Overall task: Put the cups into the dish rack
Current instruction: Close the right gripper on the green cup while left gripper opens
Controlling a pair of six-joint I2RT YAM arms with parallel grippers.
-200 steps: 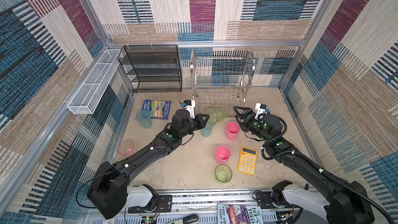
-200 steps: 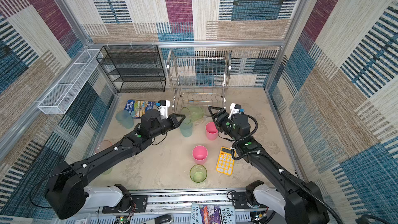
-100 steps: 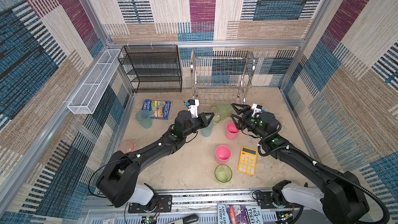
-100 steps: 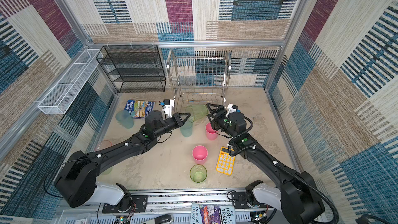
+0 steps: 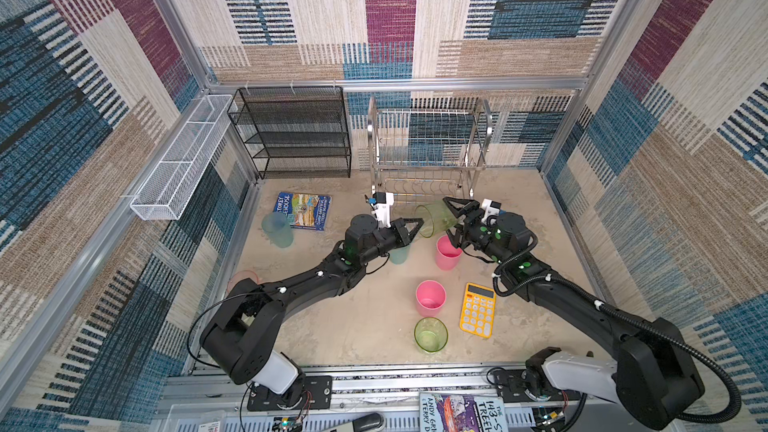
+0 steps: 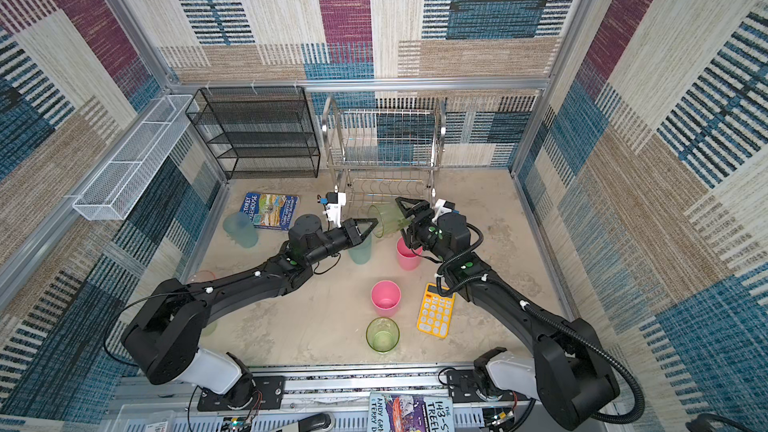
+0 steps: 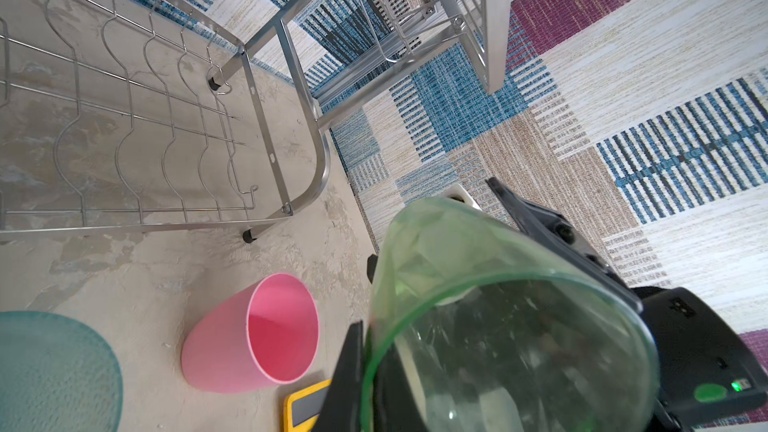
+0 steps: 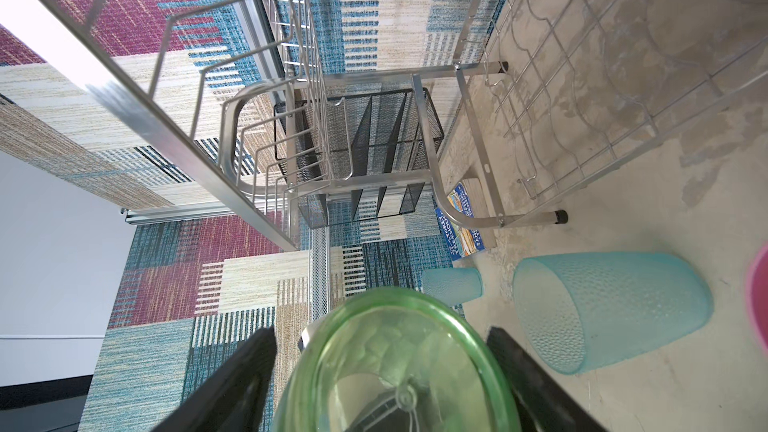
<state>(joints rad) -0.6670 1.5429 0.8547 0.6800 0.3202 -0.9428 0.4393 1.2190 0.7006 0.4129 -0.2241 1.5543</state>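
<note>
A translucent green cup (image 5: 436, 220) (image 6: 388, 220) lies tilted in the air just in front of the silver dish rack (image 5: 428, 166) (image 6: 382, 164). My left gripper (image 5: 419, 224) (image 7: 368, 338) is shut on its rim, one finger inside and one outside. My right gripper (image 5: 448, 220) (image 8: 380, 333) stands open, its fingers straddling the cup's base end (image 8: 395, 367). On the floor stand a teal cup (image 5: 399, 255), two pink cups (image 5: 448, 253) (image 5: 430, 297), a green cup (image 5: 431, 334), another teal cup (image 5: 277, 229) and a salmon cup (image 5: 242, 280). Both tiers of the rack hold nothing.
A yellow calculator (image 5: 478, 309) lies right of the pink cups. A book (image 5: 303, 209) lies left of the rack. The black mesh shelf (image 5: 291, 130) stands beside the rack at the back, and a white mesh trough (image 5: 183, 155) hangs on the left wall.
My right gripper has moved left and forward until its open fingers sit around the green cup's base. My left gripper has carried the cup a little to the right, still gripping the rim.
</note>
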